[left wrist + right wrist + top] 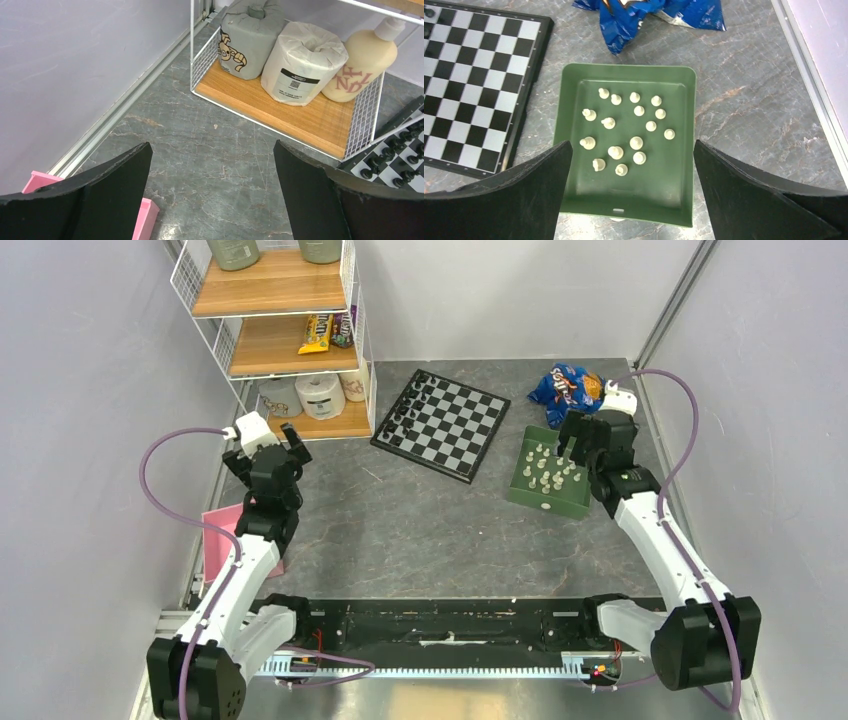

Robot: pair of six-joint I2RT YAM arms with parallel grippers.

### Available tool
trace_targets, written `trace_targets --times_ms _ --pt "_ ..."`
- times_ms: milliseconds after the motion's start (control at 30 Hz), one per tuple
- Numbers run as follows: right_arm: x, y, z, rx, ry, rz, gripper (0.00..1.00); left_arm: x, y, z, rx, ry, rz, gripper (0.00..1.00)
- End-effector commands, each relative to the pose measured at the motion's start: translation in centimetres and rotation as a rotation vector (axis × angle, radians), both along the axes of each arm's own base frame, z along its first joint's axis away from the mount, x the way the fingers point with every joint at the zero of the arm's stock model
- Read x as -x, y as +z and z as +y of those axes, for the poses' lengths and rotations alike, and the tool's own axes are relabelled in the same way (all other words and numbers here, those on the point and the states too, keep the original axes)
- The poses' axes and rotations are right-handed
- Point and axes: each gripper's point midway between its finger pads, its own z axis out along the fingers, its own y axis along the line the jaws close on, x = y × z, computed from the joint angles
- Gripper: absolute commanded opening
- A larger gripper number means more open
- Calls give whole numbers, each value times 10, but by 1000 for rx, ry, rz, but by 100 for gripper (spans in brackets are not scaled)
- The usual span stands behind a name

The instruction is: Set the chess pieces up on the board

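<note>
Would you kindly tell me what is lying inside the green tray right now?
Cream-white chess pieces, roughly sixteen, stand scattered inside the green tray; none are black. A finger of the right tool covers part of the tray's near-left rim.

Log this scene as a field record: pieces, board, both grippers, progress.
white pieces: sixteen, standing loose in the tray
board: left of the tray, not touching it; black pieces along its shelf-side edge
right gripper: open, above the tray, holding nothing
left gripper: open, over bare table near the shelf, holding nothing
progress: no white piece on the board yet
</note>
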Motion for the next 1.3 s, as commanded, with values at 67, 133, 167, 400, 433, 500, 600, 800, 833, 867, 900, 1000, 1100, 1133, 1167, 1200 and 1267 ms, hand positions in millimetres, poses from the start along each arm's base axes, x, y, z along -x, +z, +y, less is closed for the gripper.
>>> trace_targets --times_ms 67,133,167,400,433,500,600,800,833,867,900,1000,1100,1133,1167,1200,1267 --pt "-17 43 25 -51 122 8 99 2 29 1 115 45 -139 100" --pt "-23 51 33 -85 142 37 99 -1 32 -20 149 -79 -151 100" --pt "-27 57 34 -109 128 35 99 -1 31 -25 172 -111 -168 100" --pt "-46 81 68 -225 267 -47 99 -4 36 -68 266 -336 -162 100" --pt "-51 80 68 -232 249 -32 99 -5 34 -69 287 -329 -150 100" --pt "-61 76 67 -229 235 30 99 -7 30 -78 293 -373 -101 100" --pt "-82 69 76 -249 255 109 99 -13 19 -87 320 -409 -46 100" --pt "-127 48 108 -374 316 216 83 -19 -14 -110 414 -457 59 100" --pt "-136 44 112 -386 327 229 80 -20 -16 -115 411 -470 75 100" --pt "-143 42 113 -393 322 234 78 -21 -18 -119 407 -476 92 100" --pt "-151 38 115 -396 320 245 77 -22 -22 -126 399 -484 112 100" --pt "-176 24 115 -387 298 257 71 -26 -30 -146 377 -491 146 99" --pt "-199 11 121 -404 303 274 66 -30 -43 -167 363 -507 190 98" --pt "-206 7 122 -409 300 276 61 -32 -48 -170 374 -507 202 97" --pt "-216 1 123 -413 290 274 57 -34 -52 -172 384 -505 205 95" --pt "-224 -8 123 -417 278 278 55 -33 -57 -174 389 -504 218 94" --pt "-240 -18 125 -415 266 267 53 -38 -60 -181 401 -518 215 91"
